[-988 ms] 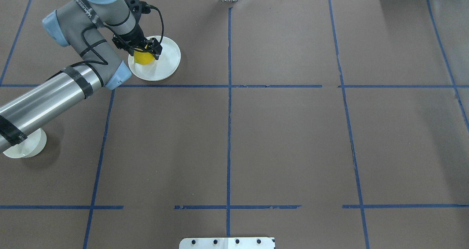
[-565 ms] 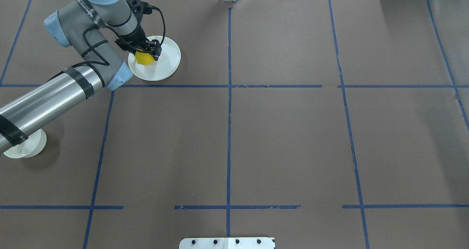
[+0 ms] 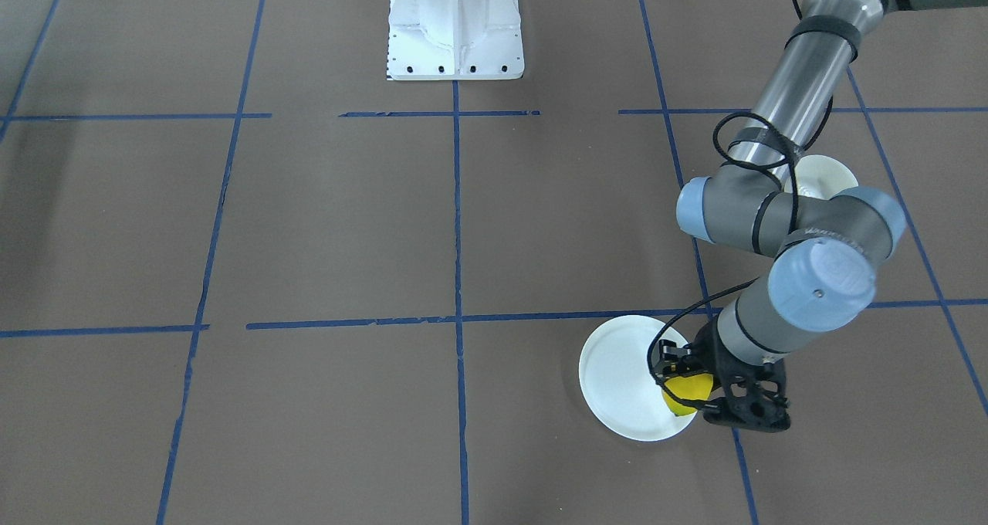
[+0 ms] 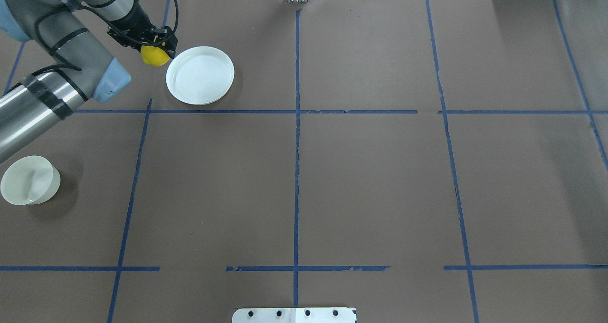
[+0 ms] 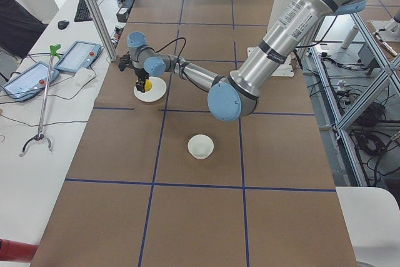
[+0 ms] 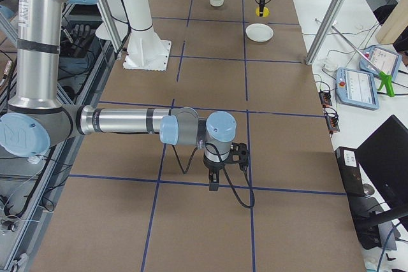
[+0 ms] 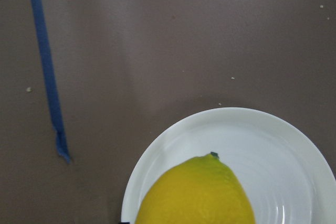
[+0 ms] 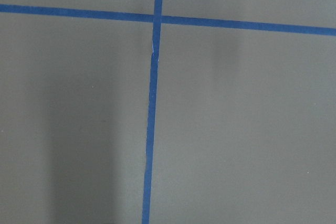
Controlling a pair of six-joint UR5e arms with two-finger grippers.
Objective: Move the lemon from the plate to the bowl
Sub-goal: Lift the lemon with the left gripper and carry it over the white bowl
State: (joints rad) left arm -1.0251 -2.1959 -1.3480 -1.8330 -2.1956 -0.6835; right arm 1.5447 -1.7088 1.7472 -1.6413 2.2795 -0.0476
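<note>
Yellow against the brown desk (image 4: 370, 180), the lemon (image 4: 153, 60) is gripped between the fingers of the left tool (image 4: 156, 52), which is clenched on it from above. The fruit is held in the air, lifted off the plate (image 4: 204, 78). From the overhead view it is seen just outside the plate's rim, on the side toward the desk's left edge. From the left wrist camera it is seen over that same rim, with its small greenish tip pointing across the dish. The plate is set near the far left corner of the desk. The bowl (image 4: 29, 179) is placed close to the left edge, well apart from the plate and nearer the robot. The right tool (image 6: 213, 185) is pointed down above the blue tape lines (image 4: 297, 171) toward the right edge of the desk. It appears only in the side view, so whether it is released or clenched cannot be told.
</note>
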